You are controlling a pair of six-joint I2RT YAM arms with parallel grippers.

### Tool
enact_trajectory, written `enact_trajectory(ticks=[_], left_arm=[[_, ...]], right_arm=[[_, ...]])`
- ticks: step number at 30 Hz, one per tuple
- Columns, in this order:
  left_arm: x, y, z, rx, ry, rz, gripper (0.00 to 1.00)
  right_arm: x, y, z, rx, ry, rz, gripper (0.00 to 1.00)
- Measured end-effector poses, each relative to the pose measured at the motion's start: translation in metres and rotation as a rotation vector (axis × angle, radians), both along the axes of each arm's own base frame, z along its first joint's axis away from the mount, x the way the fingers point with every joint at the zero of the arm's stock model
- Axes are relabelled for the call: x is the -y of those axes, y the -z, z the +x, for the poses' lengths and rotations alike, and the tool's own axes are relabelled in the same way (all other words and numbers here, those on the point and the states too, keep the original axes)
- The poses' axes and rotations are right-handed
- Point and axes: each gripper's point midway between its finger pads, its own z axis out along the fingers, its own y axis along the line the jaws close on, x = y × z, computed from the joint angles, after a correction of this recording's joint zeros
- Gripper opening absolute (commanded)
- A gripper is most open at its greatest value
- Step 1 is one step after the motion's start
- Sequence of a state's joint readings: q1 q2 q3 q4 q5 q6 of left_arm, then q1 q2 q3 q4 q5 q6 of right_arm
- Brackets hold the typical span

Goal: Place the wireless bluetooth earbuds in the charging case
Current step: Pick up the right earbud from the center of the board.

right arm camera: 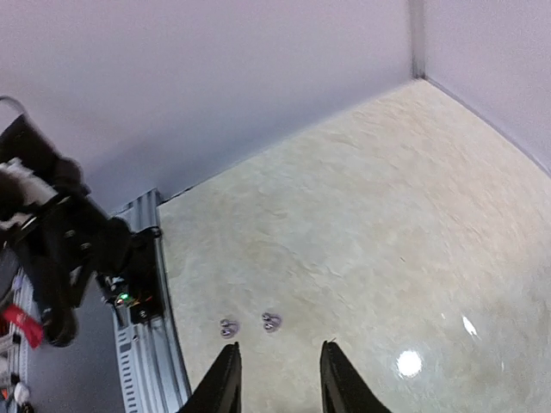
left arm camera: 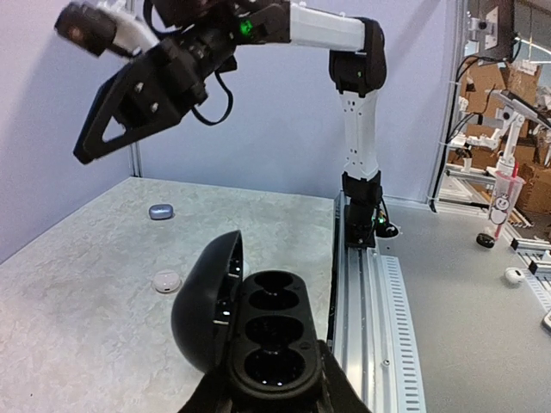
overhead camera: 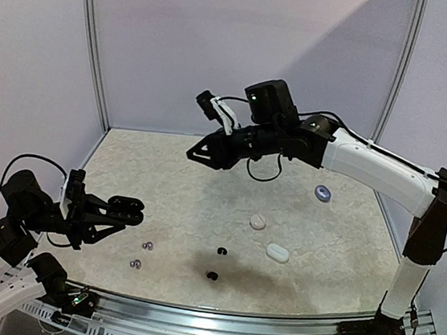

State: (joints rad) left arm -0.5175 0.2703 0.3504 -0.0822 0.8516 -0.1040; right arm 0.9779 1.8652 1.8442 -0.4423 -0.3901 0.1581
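Observation:
My left gripper is shut on an open black charging case and holds it above the table at the left. In the left wrist view the case shows empty sockets, with its lid swung to the left. Two grey-lavender earbuds and two black earbuds lie on the table near the front. My right gripper hangs high over the table's middle, open and empty. In the right wrist view the gripper looks down on the two lavender earbuds.
A white case, a pale round case and a lavender case lie shut on the right half of the table. The aluminium rail runs along the front edge. White walls stand at the back and sides.

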Motion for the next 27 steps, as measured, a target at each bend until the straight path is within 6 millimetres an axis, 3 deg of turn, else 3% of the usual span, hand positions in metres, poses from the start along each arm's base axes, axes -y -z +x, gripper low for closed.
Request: enact_trajectory(ticks=[3,6,10,13,15,20,27], left_arm=[[0.0,-0.001,0.0,0.002,0.0,-0.002,0.0],[0.0,-0.001,0.0,0.003,-0.001,-0.002,0.0],[0.0,-0.001,0.0,0.005,-0.001,-0.002,0.0],[-0.001,-0.001,0.0,0.008,-0.003,-0.003,0.0],[-0.001,-0.001,0.0,0.009,-0.002,-0.004,0.0],[-0.001,-0.002,-0.001,0.012,-0.002,-0.005,0.0],[-0.001,-0.002,0.0,0.014,-0.003,-0.004,0.0]], right_arm=[[0.025,0.038,0.037,-0.032,0.151,-0.118,0.23],[0.037,0.091,0.051,-0.067,0.213,-0.273,0.18],[0.048,0.174,0.046,-0.116,0.193,-0.495,0.16],[0.061,0.223,0.034,-0.162,0.145,-0.619,0.16],[0.071,0.245,0.025,-0.183,0.111,-0.675,0.17],[0.089,0.276,0.006,-0.212,0.043,-0.746,0.17],[0.09,0.286,-0.003,-0.21,-0.015,-0.74,0.19]])
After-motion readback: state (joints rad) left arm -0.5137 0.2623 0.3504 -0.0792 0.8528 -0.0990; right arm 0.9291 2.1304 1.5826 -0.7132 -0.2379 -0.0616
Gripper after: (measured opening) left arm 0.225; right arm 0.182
